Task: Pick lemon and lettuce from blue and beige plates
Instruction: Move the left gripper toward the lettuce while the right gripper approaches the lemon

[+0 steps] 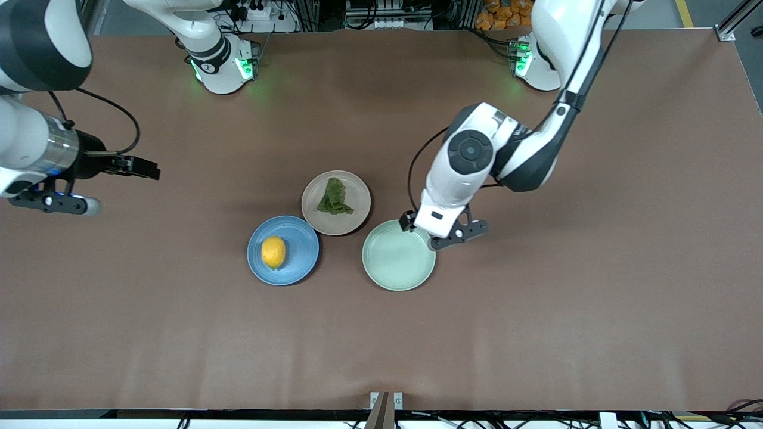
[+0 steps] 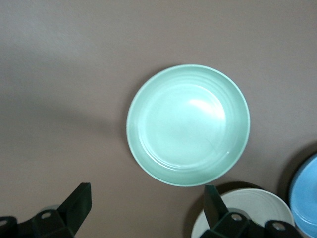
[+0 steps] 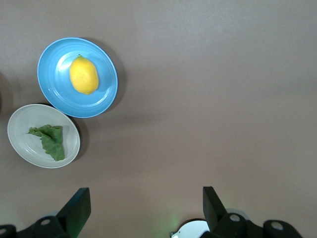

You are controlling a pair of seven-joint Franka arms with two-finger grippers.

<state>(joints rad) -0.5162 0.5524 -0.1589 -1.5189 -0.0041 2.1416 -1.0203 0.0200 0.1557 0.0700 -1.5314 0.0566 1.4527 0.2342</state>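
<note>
A plain brown desk (image 1: 536, 310) carries three plates grouped near its middle. The blue plate (image 1: 283, 250) lies toward the right arm's end of the group and holds the lemon (image 1: 273, 252), which rests on it slightly off centre. Touching that plate's rim, and farther from the front camera, sits the beige plate (image 1: 336, 202) with the lettuce (image 1: 334, 196) lying folded and crumpled on it. A mint-green plate (image 1: 398, 255) (nothing on it) sits toward the left arm's end, just beside the beige one and about as near the front camera as the blue one.

The left claw (image 1: 444, 232) hangs over the mint-green plate's rim, on the edge toward the left arm's end; in the left wrist view its two dark fingers (image 2: 74, 208) are spread wide apart with nothing between them, and the mint-green plate fills the middle of that view.

The right arm is moving at its own end of the desk, well apart from the plates, with the right claw (image 1: 140, 168) up over bare desk. In the right wrist view its fingers (image 3: 77, 206) are likewise spread wide and hold nothing, and both the blue plate with the lemon and the beige plate with the lettuce show farther off.
</note>
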